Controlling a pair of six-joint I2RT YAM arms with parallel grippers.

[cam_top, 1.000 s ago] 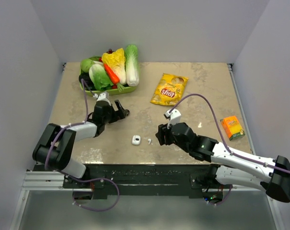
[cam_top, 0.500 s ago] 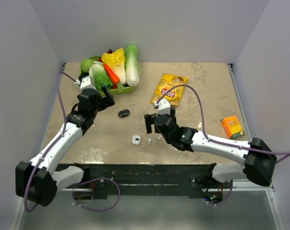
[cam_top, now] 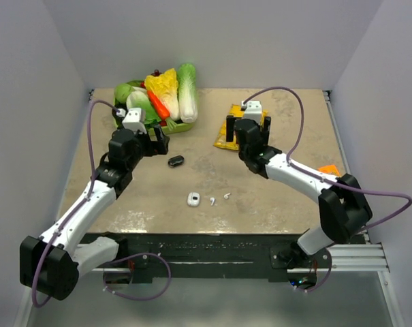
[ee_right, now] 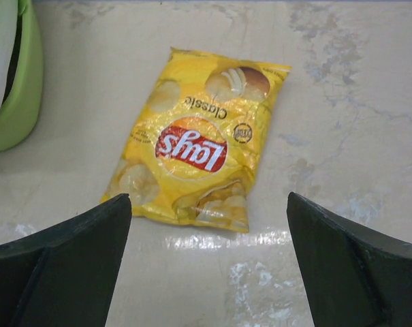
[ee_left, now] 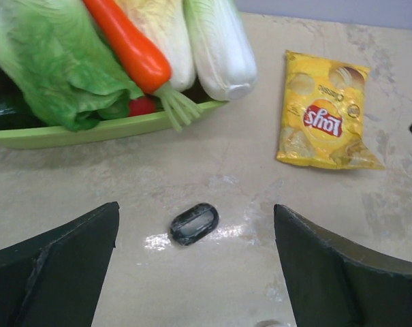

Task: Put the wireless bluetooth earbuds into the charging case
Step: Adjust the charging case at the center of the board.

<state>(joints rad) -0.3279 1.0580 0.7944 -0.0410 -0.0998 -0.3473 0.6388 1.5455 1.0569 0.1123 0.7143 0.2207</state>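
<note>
1. Two tiny white stemmed earbuds [cam_top: 211,200] lie loose on the beige marbled tabletop [cam_top: 158,194], just right of the small white charging case [cam_top: 193,199] near the front edge. Neither is seated in it.
2. The left gripper [ee_left: 195,272] hangs wide open and empty above a small dark oval pod [ee_left: 194,223], near the green tray of plastic vegetables [ee_left: 90,131].
3. The right gripper [ee_right: 206,272], also wide open and empty, hovers over a yellow crisp bag [ee_right: 195,150], well apart from the earbuds.
4. The task appears barely begun: both earbuds are yet to be picked up and inserted. Whether the case lid stands open cannot be told.
</note>
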